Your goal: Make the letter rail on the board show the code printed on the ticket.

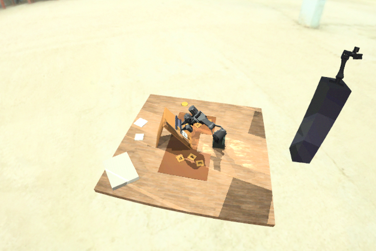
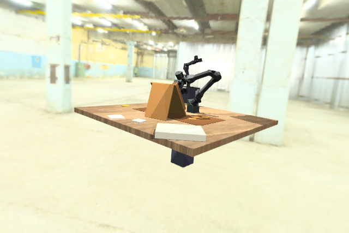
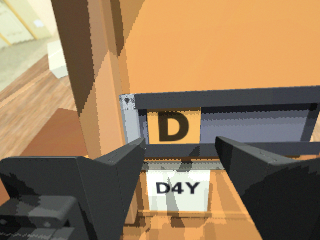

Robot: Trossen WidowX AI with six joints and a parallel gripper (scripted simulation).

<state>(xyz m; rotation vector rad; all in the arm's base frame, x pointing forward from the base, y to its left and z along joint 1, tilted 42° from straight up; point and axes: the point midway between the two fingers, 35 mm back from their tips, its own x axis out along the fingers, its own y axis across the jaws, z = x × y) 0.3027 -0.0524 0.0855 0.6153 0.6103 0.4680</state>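
The dark letter rail (image 3: 260, 97) (image 1: 178, 122) runs across the tilted orange board (image 3: 225, 45) (image 1: 170, 116) (image 2: 159, 100). A D tile (image 3: 173, 126) sits upright inside the rail near its left end, with a narrow dark gap beside the pale end piece. The rail to its right shows no tile. The ticket (image 3: 178, 190) (image 1: 184, 134) below reads D4Y. My gripper (image 3: 179, 141) is open and empty, its fingertips in front of the rail's lower bar, either side of the D tile's lower part. Loose letter tiles lie near the board, including one tile (image 1: 180, 158) and another tile (image 1: 199, 163).
A thick white slab (image 1: 121, 170) (image 2: 180, 132) lies near the counter's corner. Two thin white squares lie behind the board, and a yellow disc (image 1: 184, 103) (image 2: 125, 105) lies near the far edge. More tiles lie on the far brown mat (image 1: 212, 118), partly hidden by the arm.
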